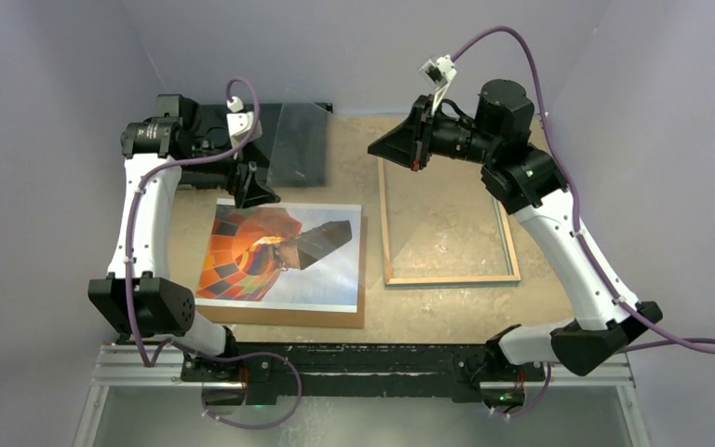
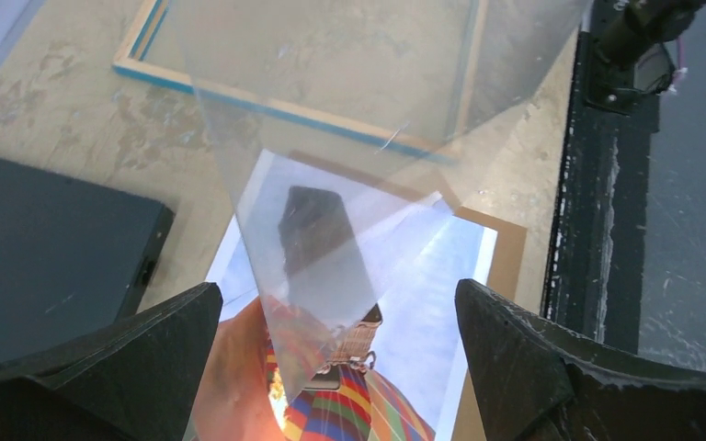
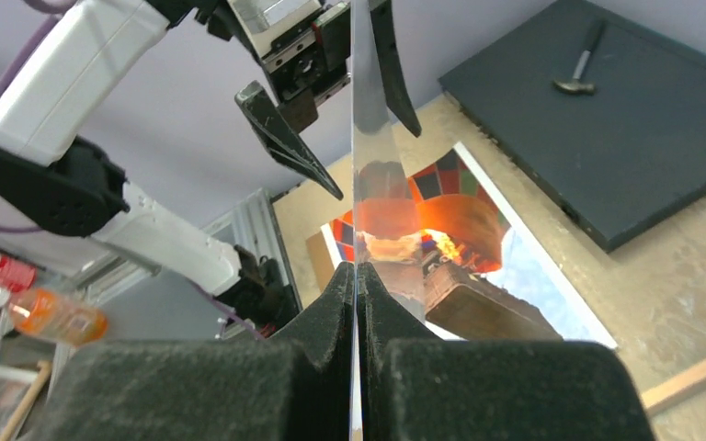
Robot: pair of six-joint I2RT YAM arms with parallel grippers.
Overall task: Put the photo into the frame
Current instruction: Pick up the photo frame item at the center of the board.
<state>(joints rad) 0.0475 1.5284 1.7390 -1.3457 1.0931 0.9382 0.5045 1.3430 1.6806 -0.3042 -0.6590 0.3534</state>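
Note:
The photo [image 1: 279, 256], a hot-air balloon print, lies face up on a brown backing panel [image 1: 284, 318] at the left-centre of the table. To its right lies the frame [image 1: 447, 277] with its bare-wood side up; its blue edge [image 2: 285, 108] shows in the left wrist view. My right gripper [image 3: 357, 268] is shut on the edge of a clear sheet [image 3: 360, 175] and holds it upright above the table. Around the sheet's far end my left gripper [image 2: 338, 289] stands open, its fingers [image 3: 287, 140] wide apart. Through the clear sheet [image 2: 331, 184] the photo [image 2: 423, 303] shows below.
A flat black box [image 1: 207, 123] sits at the back left with a small hammer [image 3: 577, 79] on it. The arms' black base rail [image 1: 363, 358] runs along the near edge. Purple-grey walls close in the back and sides.

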